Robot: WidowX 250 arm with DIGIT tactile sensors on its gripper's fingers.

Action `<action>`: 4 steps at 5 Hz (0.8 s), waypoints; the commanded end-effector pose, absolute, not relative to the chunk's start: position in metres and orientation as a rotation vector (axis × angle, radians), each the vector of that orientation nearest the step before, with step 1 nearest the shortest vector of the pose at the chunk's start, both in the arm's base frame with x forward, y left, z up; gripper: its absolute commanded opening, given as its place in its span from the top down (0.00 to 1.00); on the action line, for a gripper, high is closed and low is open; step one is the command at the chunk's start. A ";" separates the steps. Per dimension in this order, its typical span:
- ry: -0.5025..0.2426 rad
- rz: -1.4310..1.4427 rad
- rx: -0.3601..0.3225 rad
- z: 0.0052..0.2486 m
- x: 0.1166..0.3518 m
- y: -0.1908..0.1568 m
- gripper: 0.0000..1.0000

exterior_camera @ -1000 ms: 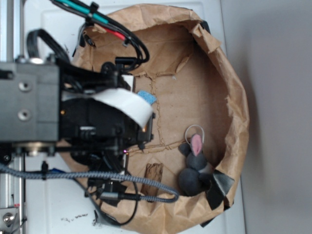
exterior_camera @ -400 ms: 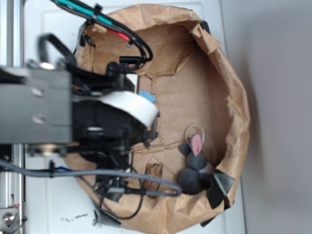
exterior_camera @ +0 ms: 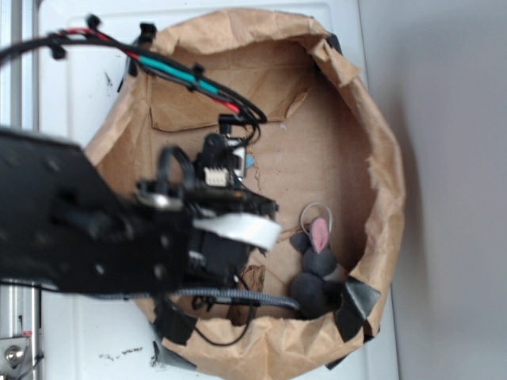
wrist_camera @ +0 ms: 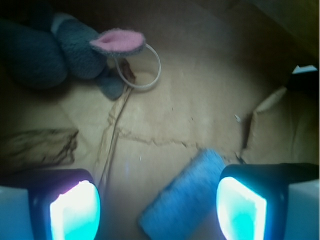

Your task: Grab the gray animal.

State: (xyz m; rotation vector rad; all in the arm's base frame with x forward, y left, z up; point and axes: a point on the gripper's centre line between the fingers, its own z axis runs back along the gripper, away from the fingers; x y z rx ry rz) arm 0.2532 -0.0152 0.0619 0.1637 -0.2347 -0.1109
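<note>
We are in the approach: our gripper hangs with jaws spread, empty, while the small dark-gray plush mouse lies upper left; next we must shift toward it.

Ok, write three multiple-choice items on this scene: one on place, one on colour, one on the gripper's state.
1. Where is the gray animal in the wrist view?
A. upper left
B. lower right
C. between the fingers

2. What colour is the sponge?
A. red
B. blue
C. yellow

3. How is the gripper?
A. shut on the animal
B. shut on the sponge
C. open, holding nothing

Answers: 1 A, it lies upper left, far from the fingers. 2 B, its surface is blue. 3 C, the jaws stand wide apart, gripping nothing.
</note>
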 end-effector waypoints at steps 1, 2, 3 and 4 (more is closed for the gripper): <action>-0.234 -0.005 -0.015 0.149 0.289 -0.001 0.00; -0.249 0.025 -0.016 0.134 0.303 0.009 0.00; -0.280 0.065 -0.032 0.117 0.301 0.008 0.00; -0.316 0.150 -0.178 0.106 0.299 0.005 0.00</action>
